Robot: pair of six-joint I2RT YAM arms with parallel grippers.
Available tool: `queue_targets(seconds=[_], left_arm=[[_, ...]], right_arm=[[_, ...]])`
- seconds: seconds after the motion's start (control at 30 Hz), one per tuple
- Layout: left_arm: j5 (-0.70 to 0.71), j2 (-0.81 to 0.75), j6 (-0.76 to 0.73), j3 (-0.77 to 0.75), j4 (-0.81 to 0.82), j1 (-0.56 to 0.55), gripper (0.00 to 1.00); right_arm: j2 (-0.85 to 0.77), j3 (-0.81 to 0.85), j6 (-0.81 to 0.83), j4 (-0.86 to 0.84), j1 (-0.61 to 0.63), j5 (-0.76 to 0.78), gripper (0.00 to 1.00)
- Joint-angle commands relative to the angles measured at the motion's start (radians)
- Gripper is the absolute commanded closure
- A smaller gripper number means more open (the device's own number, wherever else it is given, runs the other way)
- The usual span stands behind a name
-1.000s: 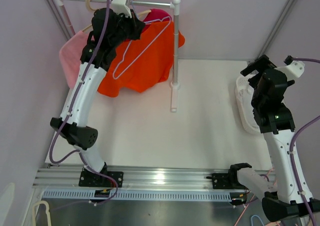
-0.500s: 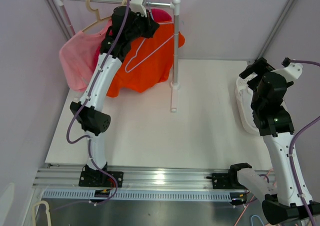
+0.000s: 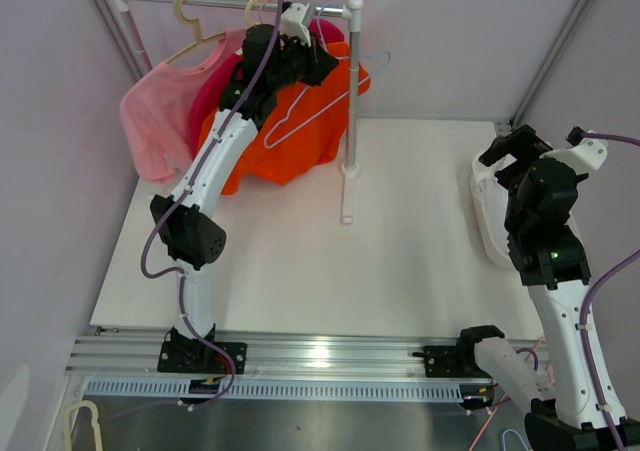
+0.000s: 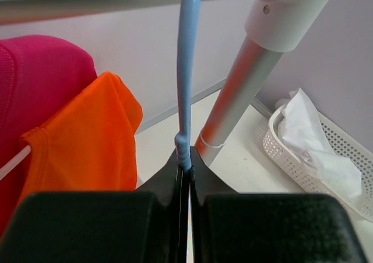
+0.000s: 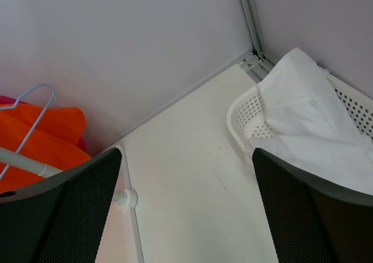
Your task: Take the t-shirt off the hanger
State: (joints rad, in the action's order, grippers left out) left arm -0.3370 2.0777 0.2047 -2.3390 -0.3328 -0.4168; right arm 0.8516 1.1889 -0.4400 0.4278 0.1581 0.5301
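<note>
- Plainly, the left fingers (image 4: 173, 171) are pinched shut on the blue hanger (image 4: 185, 70), just under the rail (image 3: 220, 1); a hard pull may snag its hook there.
- The orange t-shirt (image 3: 300, 136), upper centre, may drag along with the hanger.
- The right fingers (image 3: 512, 153), spread wide and empty at far right, restrain nothing.

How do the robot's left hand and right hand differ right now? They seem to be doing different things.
The left gripper is shut on the pale blue hanger; the right gripper is open and holds nothing. The left gripper is up at the clothes rack; the right gripper is near the white basket. Both have two black fingers.
</note>
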Motion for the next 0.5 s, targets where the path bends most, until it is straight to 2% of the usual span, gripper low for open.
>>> queue_targets(seconds=[0.0,0.07,0.1,0.17,0.2,0.3,0.47], left_arm=[[-0.128,-0.083,0.002,0.079,0.014,-0.014,0.95],[-0.164,-0.105,-0.013,0.099,-0.008,-0.014,0.7],[-0.171,-0.132,-0.027,0.11,-0.018,-0.013,0.53],[-0.189,-0.166,-0.04,0.135,-0.022,-0.008,0.47],[-0.21,-0.186,-0.047,0.157,-0.022,0.001,0.36],[-0.296,-0.274,-0.039,0.223,0.006,0.027,0.17],[-0.209,-0.398,-0.096,0.279,-0.034,0.041,0.08]], right_arm=[[-0.002,-0.002,-0.006,-0.02,0.004,-0.042,0.01],[-0.005,-0.002,-0.011,-0.015,0.004,-0.065,0.01],[-0.008,0.0,-0.011,-0.008,0.003,-0.07,0.01],[-0.013,0.0,-0.014,-0.006,0.004,-0.079,0.01],[-0.014,-0.002,-0.013,-0.009,0.004,-0.087,0.01],[-0.014,-0.008,-0.011,-0.017,0.006,-0.125,0.01],[-0.006,-0.009,-0.009,-0.023,0.015,-0.142,0.0]])
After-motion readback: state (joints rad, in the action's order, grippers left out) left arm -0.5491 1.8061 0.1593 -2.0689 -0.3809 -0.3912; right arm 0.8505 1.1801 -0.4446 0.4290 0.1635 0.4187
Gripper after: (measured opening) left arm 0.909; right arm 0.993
